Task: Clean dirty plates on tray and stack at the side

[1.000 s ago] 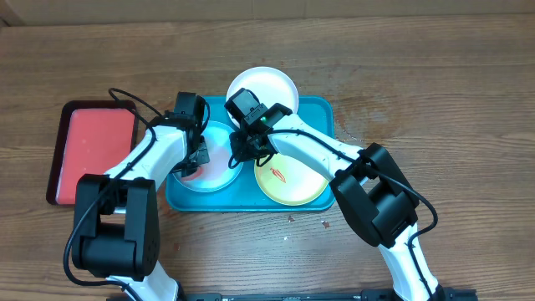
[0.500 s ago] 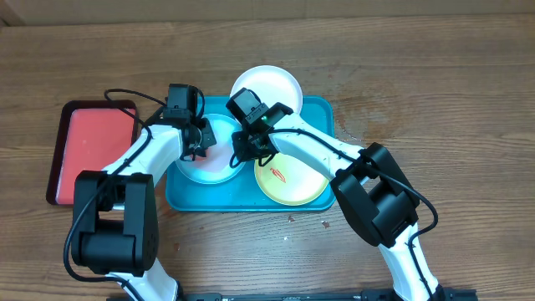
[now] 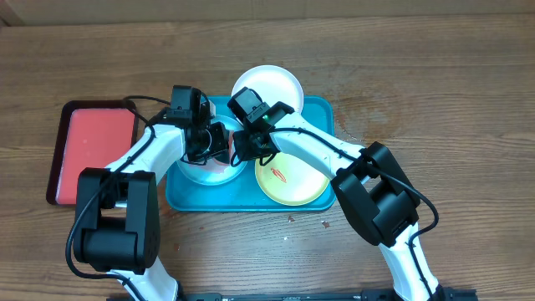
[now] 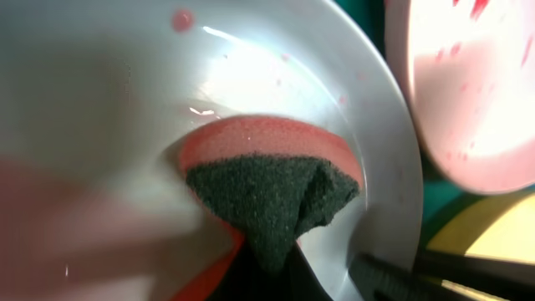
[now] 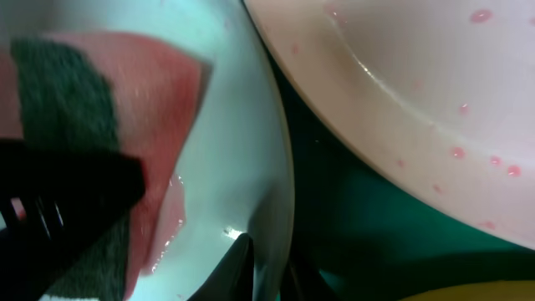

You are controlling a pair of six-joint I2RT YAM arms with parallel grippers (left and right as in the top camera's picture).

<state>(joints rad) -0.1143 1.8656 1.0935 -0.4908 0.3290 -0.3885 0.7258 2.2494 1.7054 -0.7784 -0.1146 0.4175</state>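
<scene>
left gripper [image 3: 207, 144] clamps a sponge [image 4: 269, 199], pressed onto the blue plate [image 4: 100, 109] beneath its fingertips; right gripper [image 5: 267, 269] pinches that plate's rim.

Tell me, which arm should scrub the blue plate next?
Left. The left claw grips the sponge, pressed into the light blue plate; the right claw only pinches that plate's rim.
</scene>
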